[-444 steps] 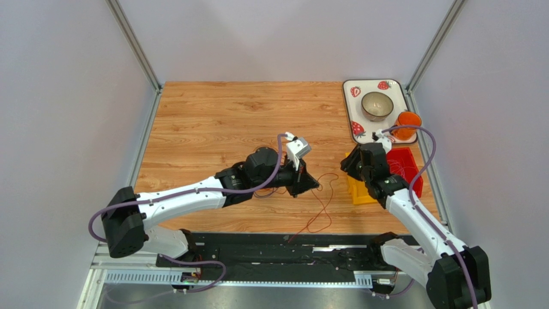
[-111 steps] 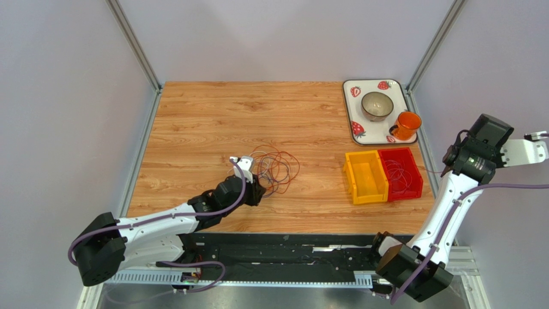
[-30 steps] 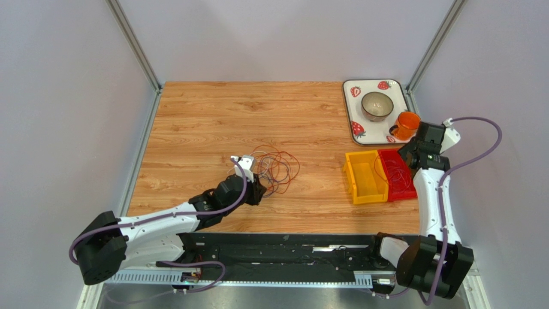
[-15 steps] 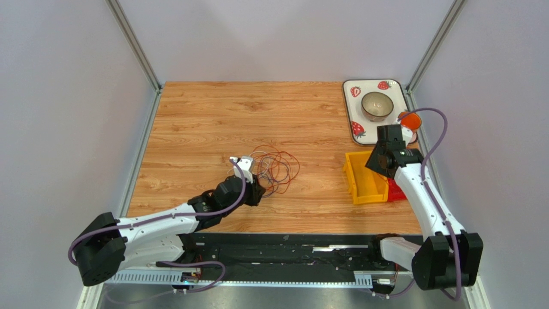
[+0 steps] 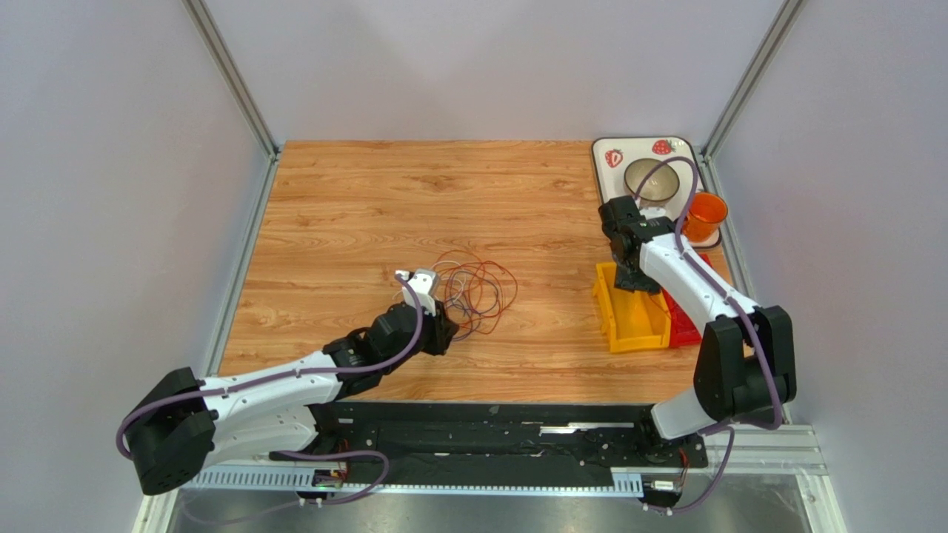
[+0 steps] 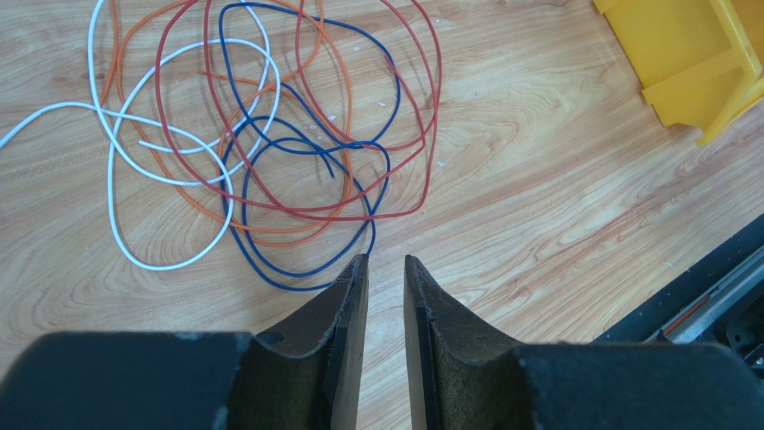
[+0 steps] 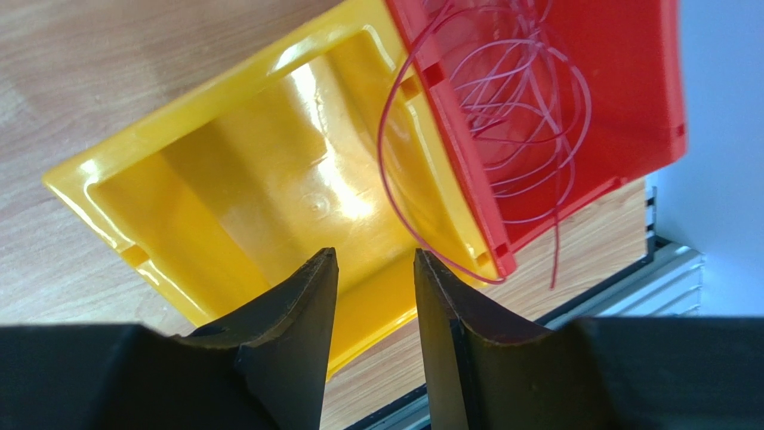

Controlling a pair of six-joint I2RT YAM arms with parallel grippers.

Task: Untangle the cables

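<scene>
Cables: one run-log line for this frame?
left gripper: open, empty, tips short of cable tangle | right gripper: open, empty, over yellow bin | red cable: in red bin, loop over yellow bin

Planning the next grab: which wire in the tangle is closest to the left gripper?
The blue cable; its loop lies just ahead of the left gripper, the other colours sit farther back.

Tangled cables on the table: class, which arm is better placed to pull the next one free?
Left. The left claw points at the near edge of the cables, empty; the right claw hangs over the yellow bin, away from them.
</scene>
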